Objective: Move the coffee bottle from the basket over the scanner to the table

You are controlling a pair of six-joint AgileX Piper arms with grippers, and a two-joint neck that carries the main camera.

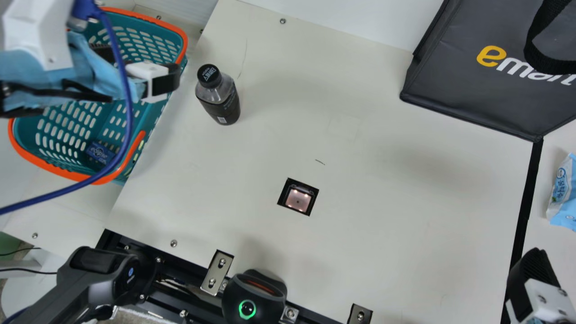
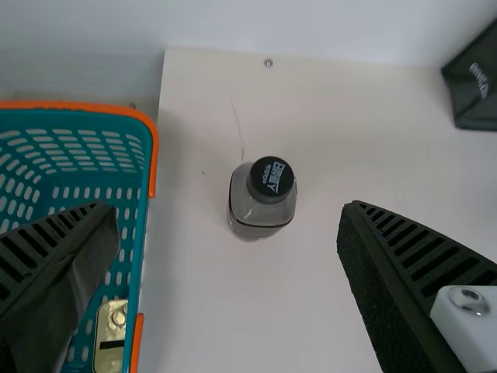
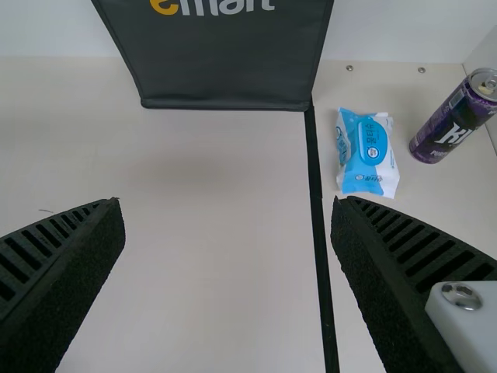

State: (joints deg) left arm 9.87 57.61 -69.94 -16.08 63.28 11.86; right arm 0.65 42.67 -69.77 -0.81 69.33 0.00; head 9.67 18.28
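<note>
Cream tabletop (image 1: pixel 382 189): coffee bottle (image 1: pixel 219 100) upright; left pincer (image 2: pixel 227 210), right pincer (image 3: pixel 227 203) wide. Scanner (image 1: pixel 298 198) pass seems pending; next, likely: grip bottle.

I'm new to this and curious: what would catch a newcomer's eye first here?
Probably the teal basket with its bright orange rim, at the main view's left, and the dark bottle standing on the table beside it. The big dark bag in the upper right corner also stands out. Lower down, a small lit window glows in the tabletop.
</note>
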